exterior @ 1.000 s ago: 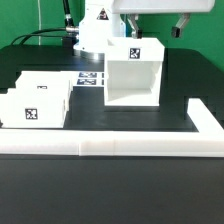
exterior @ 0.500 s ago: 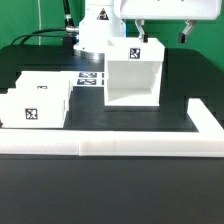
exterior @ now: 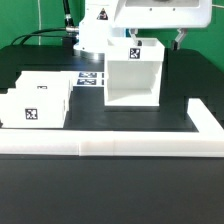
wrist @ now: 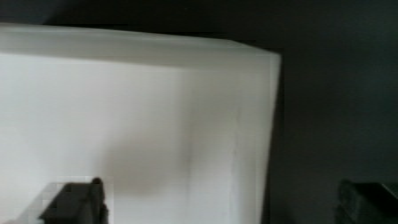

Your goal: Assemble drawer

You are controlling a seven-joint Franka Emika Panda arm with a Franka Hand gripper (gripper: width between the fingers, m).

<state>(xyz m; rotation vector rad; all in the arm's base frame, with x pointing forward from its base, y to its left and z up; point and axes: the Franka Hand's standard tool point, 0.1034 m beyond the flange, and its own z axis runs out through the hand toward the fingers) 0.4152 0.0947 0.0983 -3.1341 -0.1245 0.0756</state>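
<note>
The big white cube-like casing (exterior: 133,82) stands mid-table with its open side facing the front and a tag on its top. Two small white open-top boxes lie at the exterior view's left, one further back (exterior: 48,86) and one nearer (exterior: 28,108), each with a tag. My gripper (exterior: 156,40) hangs just above the casing's top, open and empty, with its fingers spread wide over the casing's right part. In the wrist view the casing (wrist: 125,120) fills most of the picture, and the gripper (wrist: 222,203) shows as two dark fingertips (wrist: 75,200) far apart.
A long low white rail (exterior: 100,147) runs along the front and turns back on the exterior view's right (exterior: 206,120). The marker board (exterior: 90,78) lies behind the casing's left side. The arm's base (exterior: 95,30) and cables stand at the back.
The gripper has come down towards the casing's top. It stays open. The drawer parts have not moved.
</note>
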